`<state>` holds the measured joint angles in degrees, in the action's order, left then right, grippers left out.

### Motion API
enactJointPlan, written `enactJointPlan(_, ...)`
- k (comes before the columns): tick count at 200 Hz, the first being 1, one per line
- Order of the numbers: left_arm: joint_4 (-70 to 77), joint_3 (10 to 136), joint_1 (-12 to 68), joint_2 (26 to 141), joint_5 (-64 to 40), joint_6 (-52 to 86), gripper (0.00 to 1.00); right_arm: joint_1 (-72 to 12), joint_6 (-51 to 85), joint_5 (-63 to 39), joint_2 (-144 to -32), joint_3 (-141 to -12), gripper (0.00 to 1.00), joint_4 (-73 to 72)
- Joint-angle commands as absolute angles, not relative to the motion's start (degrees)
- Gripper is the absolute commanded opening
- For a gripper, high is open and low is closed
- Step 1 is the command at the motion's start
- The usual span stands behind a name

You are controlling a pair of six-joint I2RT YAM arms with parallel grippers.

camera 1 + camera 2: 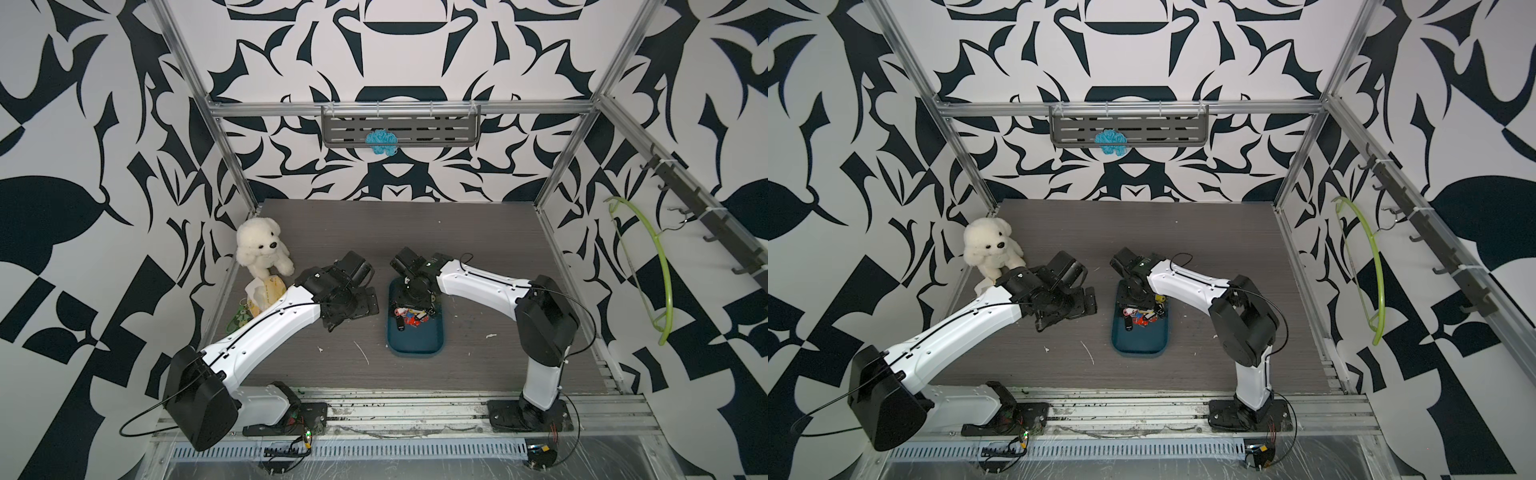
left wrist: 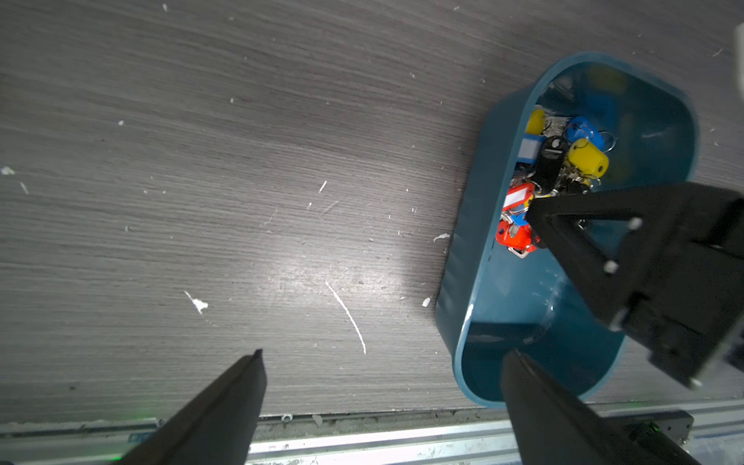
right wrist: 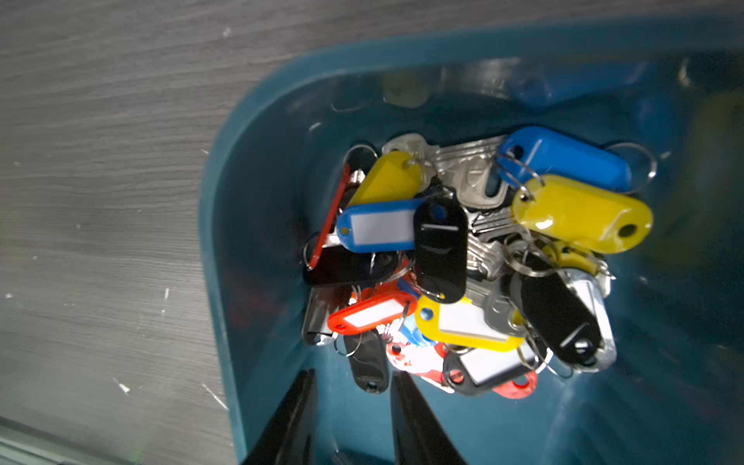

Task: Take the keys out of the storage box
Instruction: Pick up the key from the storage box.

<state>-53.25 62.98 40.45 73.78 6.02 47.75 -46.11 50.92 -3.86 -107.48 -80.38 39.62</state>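
I judged the keys [image 3: 463,257] light, loose and tangled; the right hand [image 3: 353,382], narrow and empty, needed the stiff black tag [image 3: 367,368] at lower centre.

No readable text; tag inserts on keys [image 3: 441,241] blank, key stamps too blurred.

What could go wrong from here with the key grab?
The keys lie in one tangled heap; the right gripper, jaws apart at the heap's edge by a black tag, may snag one tag and drag or drop the rest. The box is unheld, left gripper open, so it might slide or lift.
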Motion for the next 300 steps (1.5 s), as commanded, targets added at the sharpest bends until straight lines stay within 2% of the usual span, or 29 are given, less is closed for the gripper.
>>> enactJointPlan(1,-52.51,64.09,40.08,70.54,7.29,45.45,0.99,-46.11,51.06,-3.69,-106.39,-81.26,0.35,40.16)
enactJointPlan(193,-50.00,60.23,40.08,66.98,8.08,46.40,0.99,-45.44,50.98,-3.43,-109.69,-77.99,0.34,38.01)
enactJointPlan(278,-49.66,59.38,40.08,67.32,7.56,46.76,0.99,-44.56,50.02,-2.64,-110.04,-77.87,0.24,36.59)
enactJointPlan(300,-49.42,59.00,40.08,67.24,7.38,46.93,0.99,-44.39,49.93,-2.48,-110.13,-78.13,0.19,36.57)
